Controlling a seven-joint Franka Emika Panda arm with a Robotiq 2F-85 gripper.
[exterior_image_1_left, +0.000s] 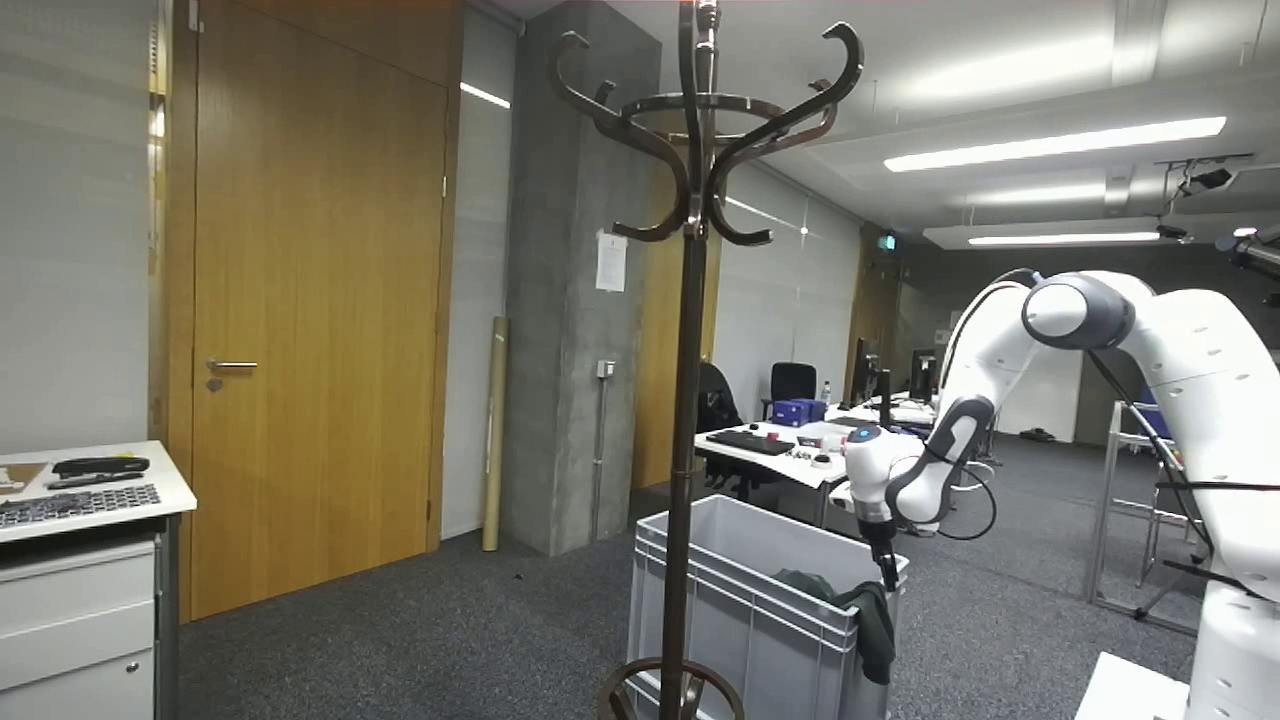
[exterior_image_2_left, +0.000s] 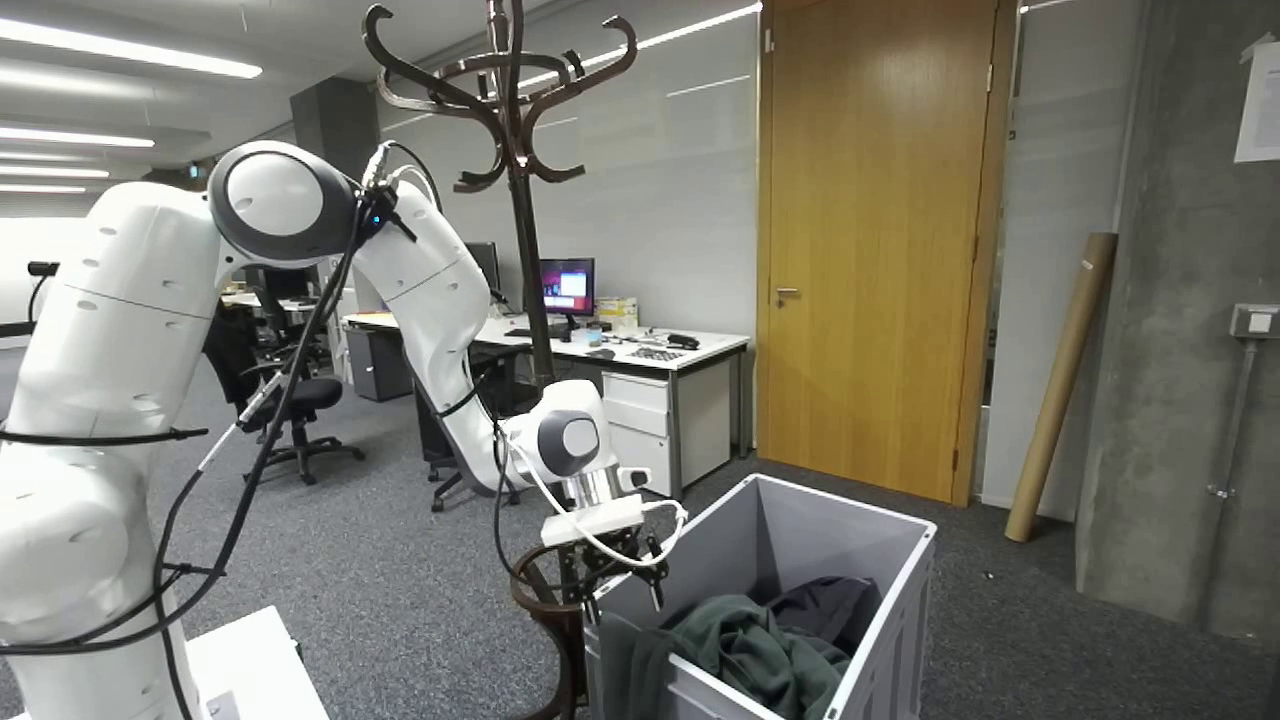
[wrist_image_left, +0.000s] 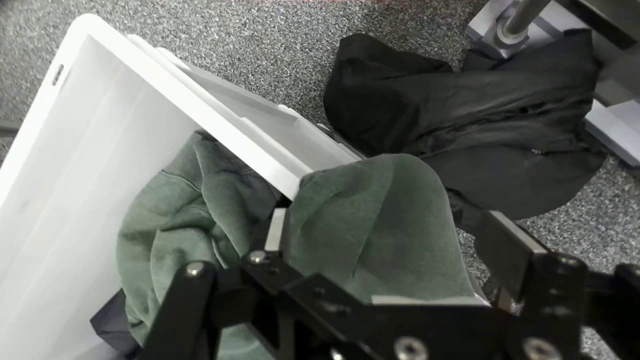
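Note:
My gripper (wrist_image_left: 395, 235) is open at the rim of a grey crate (exterior_image_2_left: 905, 600), with its fingers wide apart. A green cloth (wrist_image_left: 370, 215) hangs over the crate's rim and lies between the fingers in the wrist view; I see no finger closed on it. The cloth's hanging part also shows in both exterior views, below the gripper (exterior_image_2_left: 625, 603). More green cloth (exterior_image_2_left: 765, 655) lies bunched inside the crate with a dark cloth (exterior_image_2_left: 825, 610). In an exterior view the gripper (exterior_image_1_left: 888, 572) points down over the crate's corner. Whether the fingertips touch the cloth I cannot tell.
A dark garment (wrist_image_left: 465, 110) lies on the carpet outside the crate, by a metal stand foot (wrist_image_left: 505, 35). A dark coat stand (exterior_image_1_left: 683, 400) stands close to the crate. Desks (exterior_image_2_left: 710, 345), a wooden door (exterior_image_1_left: 320, 300) and a concrete pillar (exterior_image_1_left: 590, 400) are farther off.

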